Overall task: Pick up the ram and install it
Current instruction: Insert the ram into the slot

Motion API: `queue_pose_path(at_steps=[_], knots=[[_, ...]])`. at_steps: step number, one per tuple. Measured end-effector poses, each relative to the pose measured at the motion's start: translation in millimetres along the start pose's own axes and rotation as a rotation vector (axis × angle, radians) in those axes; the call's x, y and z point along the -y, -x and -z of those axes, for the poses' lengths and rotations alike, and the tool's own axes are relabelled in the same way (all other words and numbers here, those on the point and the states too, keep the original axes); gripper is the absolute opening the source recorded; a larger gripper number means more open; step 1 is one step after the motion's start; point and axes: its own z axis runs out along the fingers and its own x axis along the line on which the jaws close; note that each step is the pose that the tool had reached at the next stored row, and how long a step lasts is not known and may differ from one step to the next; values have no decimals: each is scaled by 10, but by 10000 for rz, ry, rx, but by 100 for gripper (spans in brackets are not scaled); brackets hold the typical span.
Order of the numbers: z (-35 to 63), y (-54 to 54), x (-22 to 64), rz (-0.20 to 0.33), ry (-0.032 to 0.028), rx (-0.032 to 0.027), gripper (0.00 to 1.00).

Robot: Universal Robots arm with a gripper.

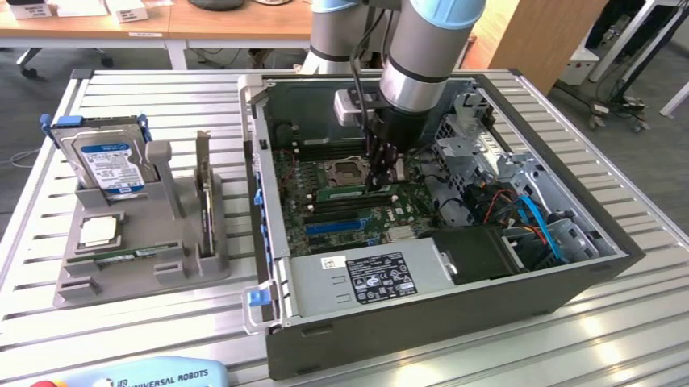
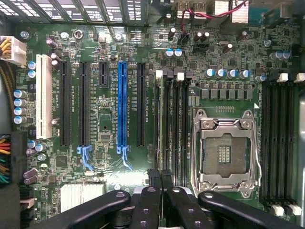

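The ram (image 1: 342, 193) is a thin green stick standing on edge along the memory slot beside the empty processor socket (image 1: 347, 171), inside the open computer case (image 1: 269, 242). My gripper (image 1: 379, 184) reaches down from the arm onto one end of it. In the wrist view the ram (image 2: 160, 124) shows edge-on as a pale strip along the memory slot nearest the expansion slots. There the gripper (image 2: 160, 175) has its two black fingers almost together on either side of the strip. Whether the stick is fully seated I cannot tell.
On the exterior view's left, a grey holder (image 1: 140, 270) carries a hard drive (image 1: 108, 161), a silver processor chip (image 1: 99, 232), an upright dark expansion card (image 1: 202, 189) and another green stick (image 1: 135, 256). A power supply (image 1: 361, 278) and cables (image 1: 528, 218) crowd the case.
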Motion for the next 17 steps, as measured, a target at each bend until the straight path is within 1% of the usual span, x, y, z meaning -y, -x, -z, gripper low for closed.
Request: queue_pose_path(at_steps=[1, 3, 12, 17], knots=[[-1, 3, 1, 0, 0, -29, 12], [-2, 6, 1, 0, 0, -39, 12], [-14, 20, -4, -3, 0, -41, 12], [-22, 20, -5, -153, -6, -36, 12]])
